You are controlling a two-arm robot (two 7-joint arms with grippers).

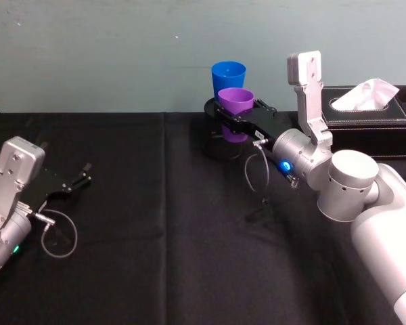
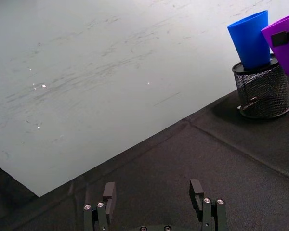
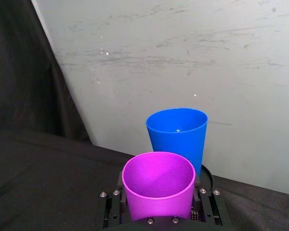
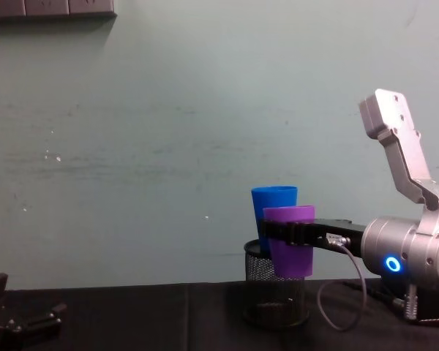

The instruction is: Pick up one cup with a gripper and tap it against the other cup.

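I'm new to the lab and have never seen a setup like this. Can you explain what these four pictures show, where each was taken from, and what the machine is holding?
This is a two-armed robot at a table draped in black cloth. One picture comes from its head, looking down; one from its chest, looking across; and one from a camera on each wrist. The right gripper is shut on a purple cup, held in the air beside a blue cup. The blue cup stands in a black mesh pen holder. The right wrist view looks over the purple cup toward the blue one. The left gripper rests idle, open, low at the robot's left. A black tissue box sits at the back right.
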